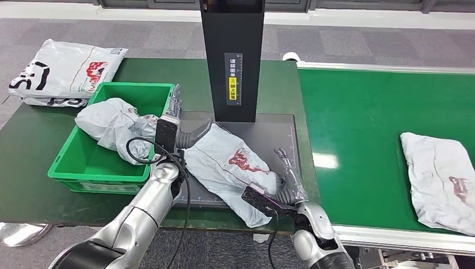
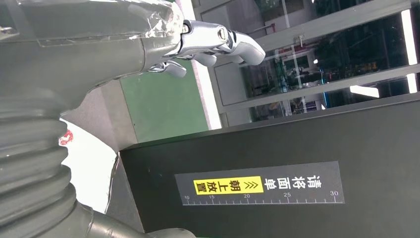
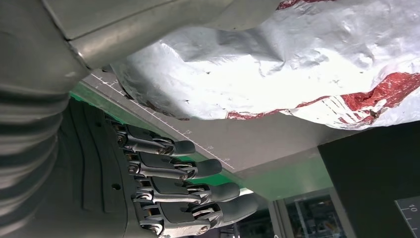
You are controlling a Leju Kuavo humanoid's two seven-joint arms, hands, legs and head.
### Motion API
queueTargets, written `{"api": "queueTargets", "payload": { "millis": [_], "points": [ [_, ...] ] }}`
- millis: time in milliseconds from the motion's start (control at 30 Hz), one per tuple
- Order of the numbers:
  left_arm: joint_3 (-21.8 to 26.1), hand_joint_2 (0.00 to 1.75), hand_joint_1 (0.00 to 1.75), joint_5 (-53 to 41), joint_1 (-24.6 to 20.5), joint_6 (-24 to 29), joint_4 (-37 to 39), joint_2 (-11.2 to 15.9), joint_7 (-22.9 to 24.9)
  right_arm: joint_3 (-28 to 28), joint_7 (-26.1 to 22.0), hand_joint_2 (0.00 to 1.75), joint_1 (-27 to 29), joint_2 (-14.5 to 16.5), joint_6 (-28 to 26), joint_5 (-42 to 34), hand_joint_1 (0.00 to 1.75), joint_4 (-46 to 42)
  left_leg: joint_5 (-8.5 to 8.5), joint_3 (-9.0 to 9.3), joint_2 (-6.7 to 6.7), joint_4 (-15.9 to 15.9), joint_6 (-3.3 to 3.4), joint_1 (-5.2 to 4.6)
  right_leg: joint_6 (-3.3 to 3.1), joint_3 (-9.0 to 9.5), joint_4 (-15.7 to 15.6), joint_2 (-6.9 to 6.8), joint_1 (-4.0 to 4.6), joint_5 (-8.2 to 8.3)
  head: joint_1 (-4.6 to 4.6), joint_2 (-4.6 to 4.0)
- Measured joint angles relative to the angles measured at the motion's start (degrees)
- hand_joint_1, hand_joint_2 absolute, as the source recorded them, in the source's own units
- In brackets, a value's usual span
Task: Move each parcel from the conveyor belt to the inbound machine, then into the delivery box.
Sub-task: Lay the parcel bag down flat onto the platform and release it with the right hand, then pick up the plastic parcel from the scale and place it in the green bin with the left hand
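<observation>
Grey parcel [image 1: 232, 168] lies centre frame on the scanner plate [image 1: 280, 126], long axis upper-left to lower-right. Left hand [image 1: 175, 106] and right hand [image 1: 287, 168] flank its ends, fingers spread, holding nothing. Green bin [image 1: 145, 92] lies left, nearer the left hand.

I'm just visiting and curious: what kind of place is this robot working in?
Probably a parcel-sorting or logistics test area: a green conveyor belt carries a plastic mail bag, a black scanning stand rises over another parcel, and a green bin collects them.
</observation>
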Motion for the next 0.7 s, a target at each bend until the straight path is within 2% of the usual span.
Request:
{"api": "queueTargets", "payload": {
  "millis": [400, 567, 700],
  "points": [
    [0.0, 1.75, 0.0, -0.09, 0.03, -0.51, -0.1, -0.02, 0.08, 0.0, -0.2, 1.75, 0.12, -0.08, -0.55, -0.04, 0.0, -0.07, 0.0, 0.0, 0.0, 0.0, 0.0, 0.0, 0.0, 0.0, 0.0, 0.0, 0.0, 0.0, 0.0, 0.0],
    [0.0, 1.75, 0.0, -4.03, 0.55, -2.28, -1.17, 0.13, 1.27, -0.31, -2.68, 1.75, 0.83, -0.05, -5.87, -0.64, 0.0, -2.03, 0.0, 0.0, 0.01, 0.0, 0.0, 0.0, 0.0, 0.0, 0.0, 0.0, 0.0, 0.0, 0.0, 0.0],
    [-0.31, 1.75, 0.0, -8.36, 1.97, -6.25, -4.09, 0.45, 3.26, -2.65, -7.16, 1.75, 1.34, 0.56, -11.13, -5.34, 0.0, -5.32, 0.0, 0.0, 0.0, 0.0, 0.0, 0.0, 0.0, -0.01, 0.0, 0.0, 0.0, 0.0, 0.0, 0.0]
  ]
}}
